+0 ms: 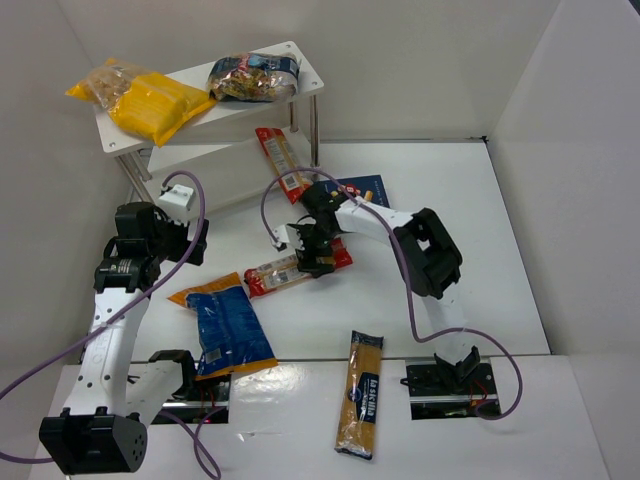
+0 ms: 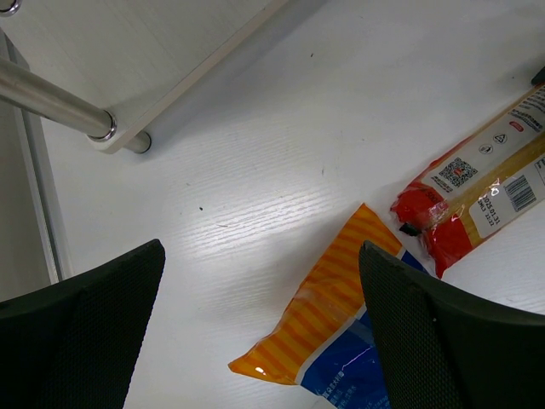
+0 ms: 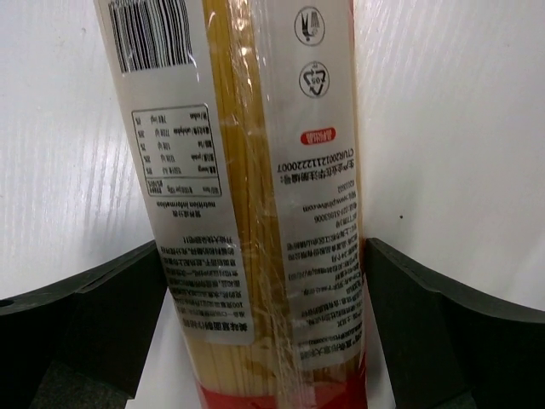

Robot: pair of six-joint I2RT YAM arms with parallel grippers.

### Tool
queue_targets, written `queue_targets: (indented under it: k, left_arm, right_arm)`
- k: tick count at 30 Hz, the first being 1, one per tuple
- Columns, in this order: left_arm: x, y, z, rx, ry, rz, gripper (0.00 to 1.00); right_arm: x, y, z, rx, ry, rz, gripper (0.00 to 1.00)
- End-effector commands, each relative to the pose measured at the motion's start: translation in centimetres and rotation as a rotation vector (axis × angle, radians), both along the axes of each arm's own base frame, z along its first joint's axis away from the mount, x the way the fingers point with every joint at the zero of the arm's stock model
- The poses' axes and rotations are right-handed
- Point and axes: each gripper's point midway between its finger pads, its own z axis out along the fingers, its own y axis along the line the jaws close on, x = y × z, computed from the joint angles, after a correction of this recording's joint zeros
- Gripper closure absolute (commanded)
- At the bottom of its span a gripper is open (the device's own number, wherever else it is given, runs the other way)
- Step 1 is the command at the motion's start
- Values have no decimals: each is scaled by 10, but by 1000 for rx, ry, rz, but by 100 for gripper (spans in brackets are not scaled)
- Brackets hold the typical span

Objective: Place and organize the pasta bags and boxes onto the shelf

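My right gripper [image 1: 316, 262] is open, its jaws down on either side of a red-and-clear spaghetti packet [image 1: 290, 272] lying mid-table; in the right wrist view the packet [image 3: 255, 170] fills the gap of the gripper [image 3: 266, 247]. My left gripper [image 1: 188, 244] is open and empty above the table, near a blue-orange bag [image 1: 226, 328], whose orange end [image 2: 336, 315] lies by its right finger. The white shelf [image 1: 305, 62] holds a yellow bag [image 1: 152, 102] and a dark clear bag [image 1: 252, 76] on top. A second red packet [image 1: 279, 160] lies on the shelf's lower board. A dark blue box [image 1: 362, 188] lies partly under my right arm.
Another spaghetti packet with a dark blue label [image 1: 362, 392] lies on the near ledge between the arm bases. The shelf's lower board [image 2: 170, 43] and a silver leg [image 2: 51, 100] are close to my left gripper. White walls surround the table.
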Motion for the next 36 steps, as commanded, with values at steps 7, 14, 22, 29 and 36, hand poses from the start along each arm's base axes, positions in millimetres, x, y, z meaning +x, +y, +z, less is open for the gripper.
queue_targets:
  k: [7, 14, 22, 29, 36]
  left_arm:
    - [2, -2, 7, 0, -36, -18, 0]
    - [0, -3, 12, -4, -54, -26, 0]
    - [-5, -8, 22, -7, -96, -54, 0]
    - [-11, -16, 26, -12, -111, -105, 0]
    - [-28, -63, 26, -12, -86, -459, 2]
  right_arm:
    - [-22, 11, -18, -64, 42, -12, 100]
    - [-25, 24, 66, 134, 56, -133, 100]
    - [-48, 29, 145, 323, 179, -124, 100]
    - [-50, 26, 166, 374, 199, -139, 100]
    - [-52, 24, 187, 406, 200, -146, 100]
